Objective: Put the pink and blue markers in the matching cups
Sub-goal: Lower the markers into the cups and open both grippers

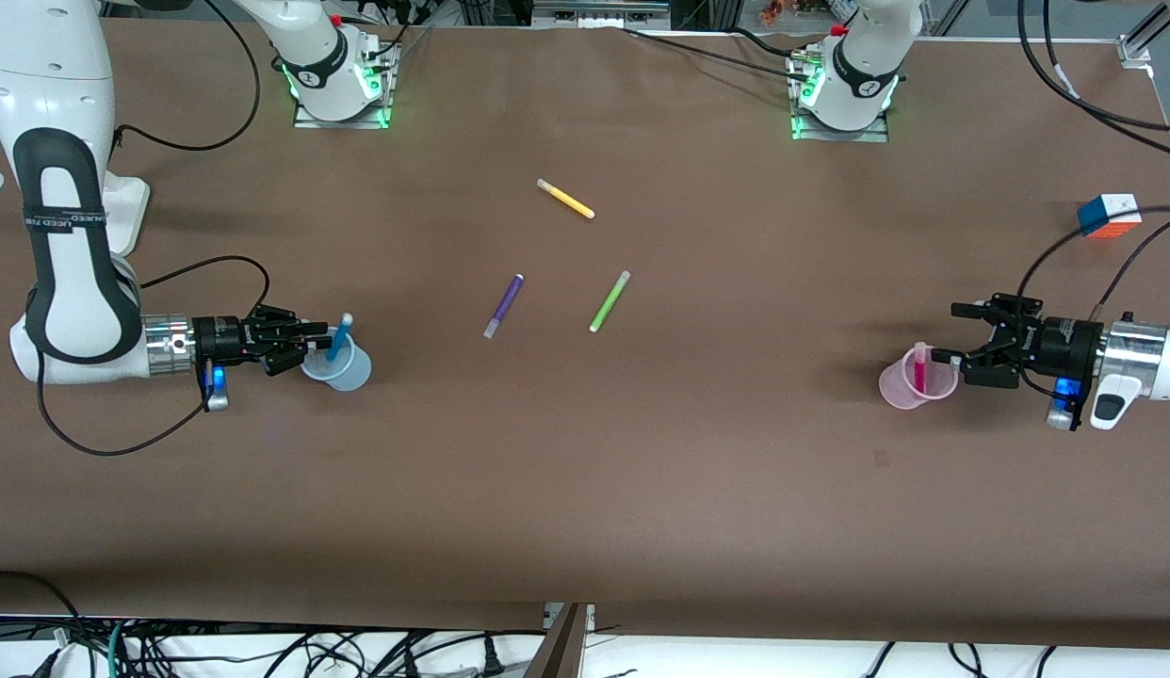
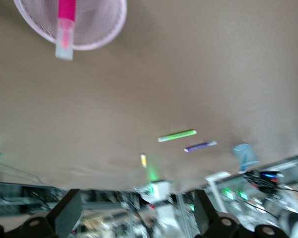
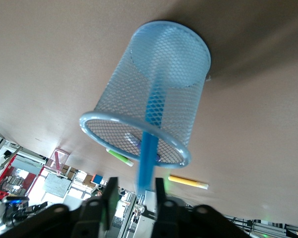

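Observation:
The pale blue cup (image 1: 345, 369) stands upright toward the right arm's end of the table, with the blue marker (image 1: 338, 339) leaning in it. In the right wrist view the cup (image 3: 154, 99) looks like mesh, and the marker's (image 3: 150, 144) upper end sticks out between the fingers. My right gripper (image 1: 319, 341) (image 3: 135, 198) is open, right beside the cup's rim. The pale pink cup (image 1: 910, 386) (image 2: 102, 22) stands toward the left arm's end and holds the pink marker (image 1: 920, 369) (image 2: 65, 20). My left gripper (image 1: 948, 331) (image 2: 136, 218) is open and empty beside it.
A purple marker (image 1: 503, 306), a green marker (image 1: 609, 301) and a yellow marker (image 1: 565, 199) lie loose in the middle of the table. A Rubik's cube (image 1: 1109, 215) sits near the table edge at the left arm's end.

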Motion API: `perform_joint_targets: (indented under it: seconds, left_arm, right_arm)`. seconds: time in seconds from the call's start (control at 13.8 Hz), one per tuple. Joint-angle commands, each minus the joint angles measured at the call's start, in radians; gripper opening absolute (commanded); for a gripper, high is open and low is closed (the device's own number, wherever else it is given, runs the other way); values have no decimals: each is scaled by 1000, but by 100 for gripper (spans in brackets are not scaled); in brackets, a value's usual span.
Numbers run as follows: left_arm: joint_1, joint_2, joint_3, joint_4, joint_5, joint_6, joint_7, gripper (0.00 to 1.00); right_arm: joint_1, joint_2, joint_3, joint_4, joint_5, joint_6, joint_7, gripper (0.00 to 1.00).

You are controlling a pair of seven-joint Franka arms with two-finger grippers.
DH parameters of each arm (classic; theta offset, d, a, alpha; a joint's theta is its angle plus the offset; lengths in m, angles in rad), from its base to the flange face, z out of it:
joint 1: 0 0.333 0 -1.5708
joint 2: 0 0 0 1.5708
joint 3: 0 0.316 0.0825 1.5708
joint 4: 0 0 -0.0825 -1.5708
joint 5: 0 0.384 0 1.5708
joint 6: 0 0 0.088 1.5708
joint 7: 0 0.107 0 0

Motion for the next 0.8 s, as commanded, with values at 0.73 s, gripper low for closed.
perform_joint_targets:
  seconds: [0.73]
  left_arm:
    - [-313, -280, -59, 28, 758, 206, 563, 100]
  right_arm:
    - [72, -314, 23, 122, -550, -58, 96, 100]
